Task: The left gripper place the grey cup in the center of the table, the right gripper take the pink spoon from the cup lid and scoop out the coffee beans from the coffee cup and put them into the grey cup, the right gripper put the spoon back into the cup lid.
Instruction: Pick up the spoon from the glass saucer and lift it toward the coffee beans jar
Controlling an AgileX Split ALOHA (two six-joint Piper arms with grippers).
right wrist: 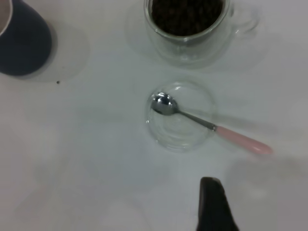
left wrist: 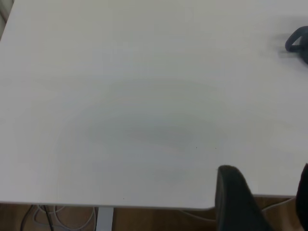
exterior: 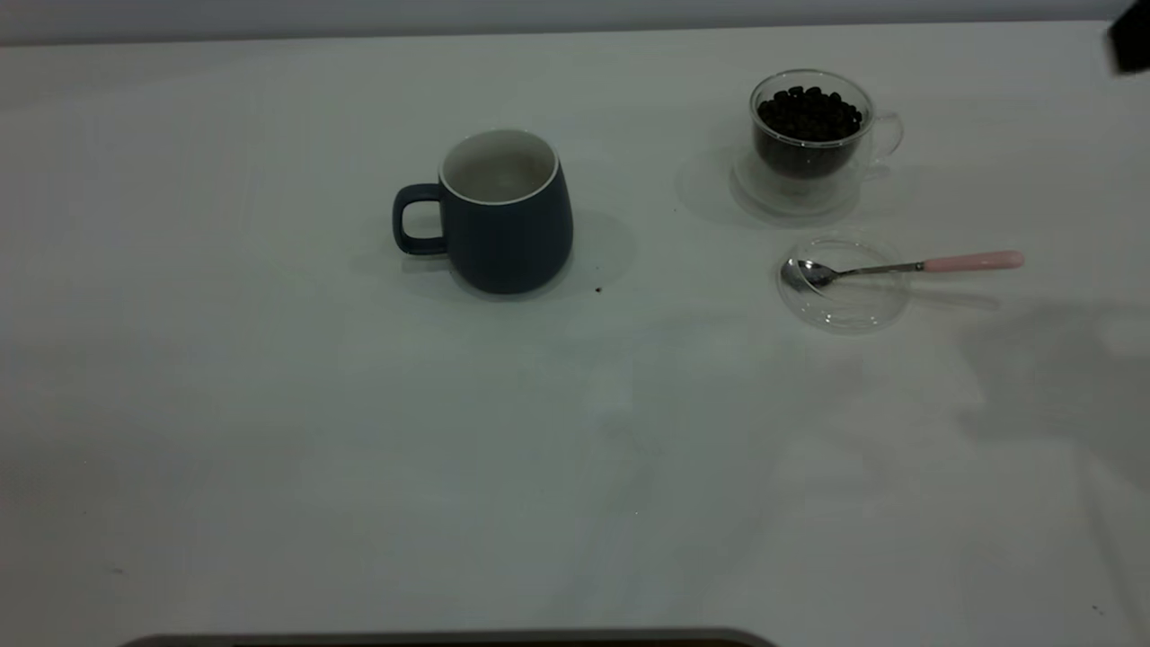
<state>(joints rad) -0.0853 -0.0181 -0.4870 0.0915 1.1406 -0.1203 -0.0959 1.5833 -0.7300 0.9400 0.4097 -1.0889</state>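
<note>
White table [exterior: 269, 431] (pale wall behind) bears grey cup [exterior: 503, 216]; claw states seemingly indeterminable.

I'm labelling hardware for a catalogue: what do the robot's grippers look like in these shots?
Little shows. The left gripper appears as dark, nearly black, rounded matte fingers. The right gripper shows one black, tapering finger. No cables or markings on them are visible.

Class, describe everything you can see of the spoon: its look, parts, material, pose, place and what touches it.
The spoon is slim, with a shiny silver metal bowl and neck and a pale pink handle end. It lies flat, its bowl resting inside the clear glass lid and its handle sticking out over the rim, above the table. It lies in front of the glass cup of beans. Only the lid visibly touches it; no end effector holds it.
</note>
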